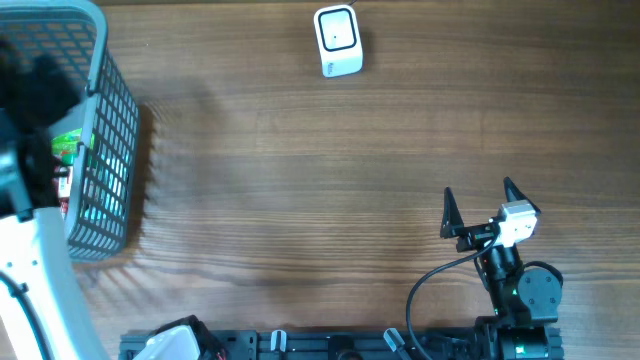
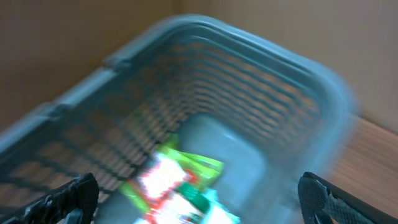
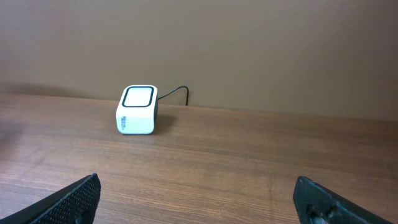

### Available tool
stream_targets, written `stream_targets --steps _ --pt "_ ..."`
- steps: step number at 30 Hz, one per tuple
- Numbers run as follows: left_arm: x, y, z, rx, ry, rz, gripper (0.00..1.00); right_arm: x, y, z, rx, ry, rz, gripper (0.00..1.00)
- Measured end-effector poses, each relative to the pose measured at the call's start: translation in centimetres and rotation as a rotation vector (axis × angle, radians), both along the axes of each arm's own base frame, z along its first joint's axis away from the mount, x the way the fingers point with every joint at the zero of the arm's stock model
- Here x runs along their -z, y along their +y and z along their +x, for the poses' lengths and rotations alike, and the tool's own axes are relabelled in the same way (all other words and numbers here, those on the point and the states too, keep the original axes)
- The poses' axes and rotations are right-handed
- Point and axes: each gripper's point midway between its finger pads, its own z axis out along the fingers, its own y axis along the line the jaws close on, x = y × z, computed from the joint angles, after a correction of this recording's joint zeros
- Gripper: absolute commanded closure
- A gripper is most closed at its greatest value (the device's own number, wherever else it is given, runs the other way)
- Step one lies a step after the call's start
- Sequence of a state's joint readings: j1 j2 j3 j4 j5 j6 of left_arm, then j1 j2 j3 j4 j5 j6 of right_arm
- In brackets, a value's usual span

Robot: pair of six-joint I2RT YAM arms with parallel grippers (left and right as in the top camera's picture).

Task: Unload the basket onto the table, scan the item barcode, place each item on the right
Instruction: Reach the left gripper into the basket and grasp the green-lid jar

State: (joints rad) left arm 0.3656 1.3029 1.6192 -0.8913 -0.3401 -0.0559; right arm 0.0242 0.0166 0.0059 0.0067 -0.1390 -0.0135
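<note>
Left gripper (image 2: 199, 196) hangs over the basket (image 2: 323, 93), its 2 fingers (image 2: 74, 196) spread wide, nothing between them. The item (image 2: 177, 180), a green and red packet, lies on the basket floor just below, toward 6 o'clock in the blurred wrist view; I judge its long axis runs 1 to 7 o'clock. Overhead, the basket sits at 9 o'clock on the table (image 1: 300, 200), the scanner (image 1: 337, 40) at 12 o'clock. Right gripper (image 1: 478, 190), also open and empty, sits near 4 o'clock, well apart, so the left is nearer. Mesh walls crowd the descent; open wood leads to the scanner.
</note>
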Motion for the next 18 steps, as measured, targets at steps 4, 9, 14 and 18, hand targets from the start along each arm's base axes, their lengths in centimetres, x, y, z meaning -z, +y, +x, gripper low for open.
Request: stream_targets --steps 4,9,14,18 --pt "0.4 4.9 -2.3 -0.066 0.077 0.060 0.00 0.0 0.0 0.0 0.000 0.000 0.000 0.00" --pt "6.6 7.7 -2.3 0.043 0.336 0.004 0.00 0.0 0.0 0.0 0.000 0.000 0.000 0.00" --pt "13.1 6.0 -0.7 0.274 0.501 -0.139 0.00 0.0 0.0 0.0 0.000 0.000 0.000 0.00" --pt "15.8 5.3 0.1 0.382 0.561 -0.194 0.00 0.0 0.0 0.0 0.000 0.000 0.000 0.00"
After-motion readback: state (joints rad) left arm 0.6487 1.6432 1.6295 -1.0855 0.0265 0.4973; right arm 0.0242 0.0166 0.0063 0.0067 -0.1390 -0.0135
